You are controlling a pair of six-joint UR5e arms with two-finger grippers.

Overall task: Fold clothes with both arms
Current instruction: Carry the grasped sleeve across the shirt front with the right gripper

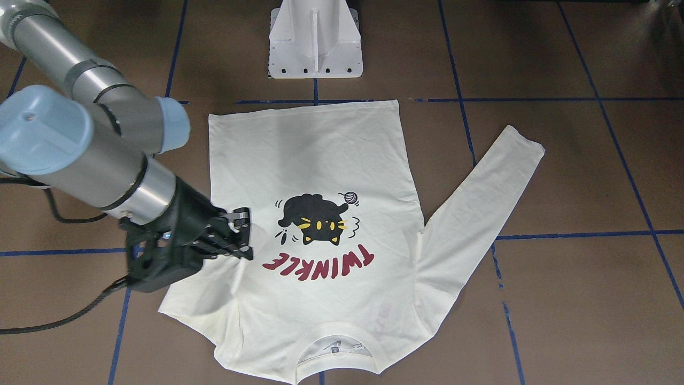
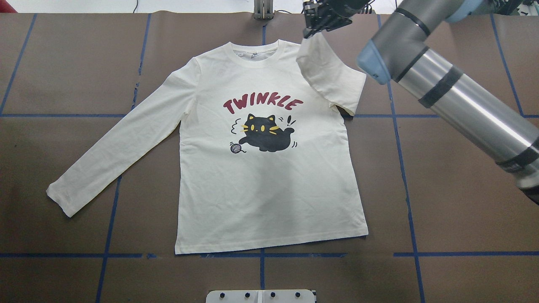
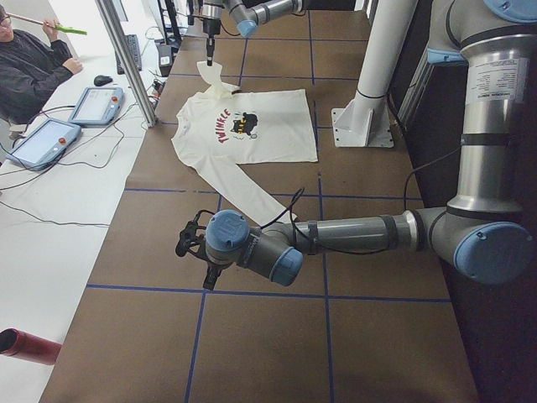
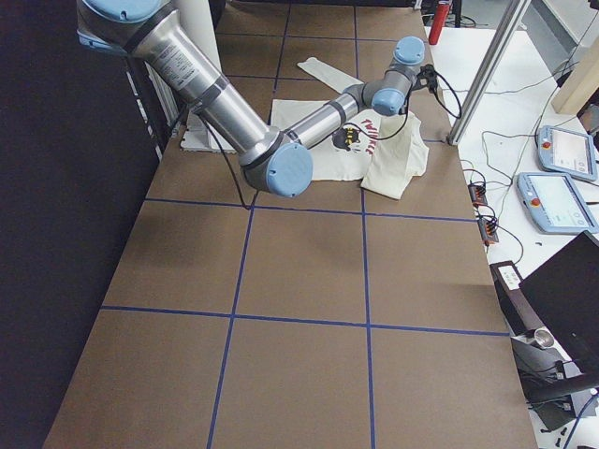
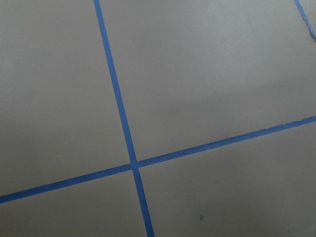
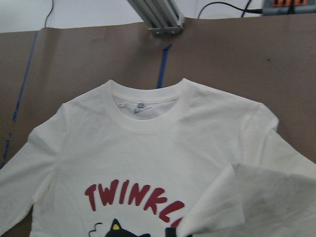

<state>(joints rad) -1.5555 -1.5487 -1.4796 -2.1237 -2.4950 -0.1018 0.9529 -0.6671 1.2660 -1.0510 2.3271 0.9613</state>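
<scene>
Pedestal base (image 1: 315,51) near shirt (image 1: 320,155) hem

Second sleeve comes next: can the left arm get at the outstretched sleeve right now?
Probably yes. The outstretched sleeve lies flat and uncovered; the left arm hovers over bare table near its cuff, and the right gripper holds the other sleeve across the shirt.

The right arm (image 2: 446,88) reaches far forward, its forearm angled inward from the right side; the right gripper (image 2: 315,29) is raised and points down, its fingers (image 1: 230,248) pinched together on the cuff of the shirt sleeve (image 2: 330,80); the left arm (image 3: 361,233) stretches out low and nearly level beyond a bent elbow; the left gripper (image 3: 189,243) sits at its end, fingers too small to read.
</scene>
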